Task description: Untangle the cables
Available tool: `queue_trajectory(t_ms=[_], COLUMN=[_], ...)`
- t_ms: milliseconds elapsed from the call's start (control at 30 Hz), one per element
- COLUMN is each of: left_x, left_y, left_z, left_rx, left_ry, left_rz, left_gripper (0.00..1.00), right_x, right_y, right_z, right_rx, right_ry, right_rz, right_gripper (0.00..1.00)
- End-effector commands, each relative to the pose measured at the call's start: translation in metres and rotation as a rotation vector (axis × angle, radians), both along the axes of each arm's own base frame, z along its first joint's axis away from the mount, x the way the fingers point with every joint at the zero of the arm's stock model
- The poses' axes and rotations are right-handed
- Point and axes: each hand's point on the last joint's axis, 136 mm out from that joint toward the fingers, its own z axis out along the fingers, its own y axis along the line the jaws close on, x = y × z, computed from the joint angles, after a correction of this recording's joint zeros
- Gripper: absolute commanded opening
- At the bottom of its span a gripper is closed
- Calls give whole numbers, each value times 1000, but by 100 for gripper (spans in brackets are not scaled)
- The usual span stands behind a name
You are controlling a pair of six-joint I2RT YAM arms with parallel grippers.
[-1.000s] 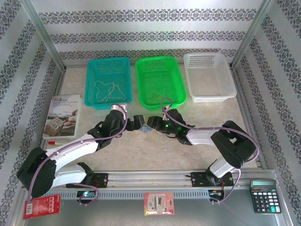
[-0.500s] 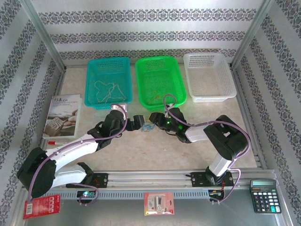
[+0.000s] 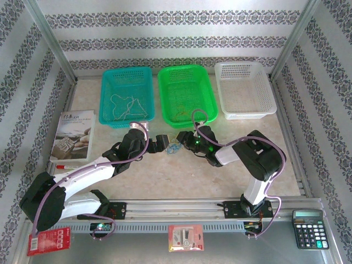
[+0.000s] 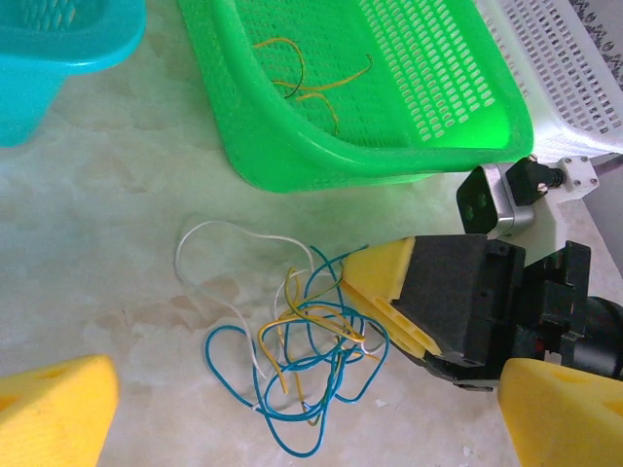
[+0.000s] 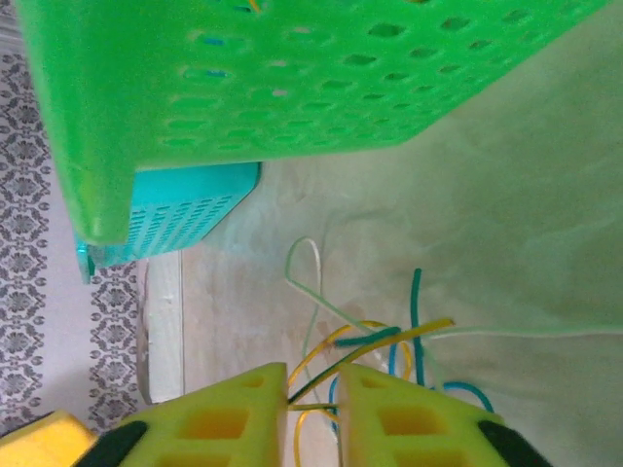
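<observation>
Looking down from above, you had the cables (image 3: 174,148) lying in one small tangle on the surface (image 3: 165,176), just in front of the green basket (image 3: 187,91) and between your two grippers. Your left gripper (image 3: 164,144) sat just left of the tangle with its jaws spread wide apart. In its wrist view the yellow pads (image 4: 54,413) stood at the two bottom corners, with the blue, yellow and white loops between them and touching neither.

Your right gripper (image 5: 313,407) had its jaws drawn almost together, and its fingers (image 5: 224,423) were closing around a yellow strand at the right side of the tangle. A white loop trailed out of the tangle toward the teal basket (image 3: 126,96).

You also had a pale cord (image 3: 126,104) lying loose in the teal basket and a few yellow strands (image 4: 311,83) in the green one. The white basket (image 3: 245,91) stood to the right of both.
</observation>
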Motion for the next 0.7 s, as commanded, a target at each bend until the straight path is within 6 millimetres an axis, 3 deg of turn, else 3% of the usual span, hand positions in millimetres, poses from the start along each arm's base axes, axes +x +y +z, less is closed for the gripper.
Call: queue_trajectory(t_ms=[0, 167, 467, 633, 667], left_x=[-1, -2, -2, 0, 1], left_y=[0, 0, 0, -2, -2], left_z=[5, 6, 4, 3, 2], left_rx=[-25, -22, -21, -11, -8], left_ry=[-20, -25, -26, -25, -21], left_rz=[-4, -8, -12, -18, -17], left_gripper=[100, 100, 100, 100, 100], right_x=[1, -5, -18, -18, -18], right_y=[-1, -2, -1, -7, -7], right_z=[5, 13, 43, 48, 48], right_rx=[35, 44, 56, 33, 26], right_ry=[-24, -44, -103, -115, -112], right_rz=[1, 24, 77, 53, 50], right_gripper=[13, 0, 0, 0, 7])
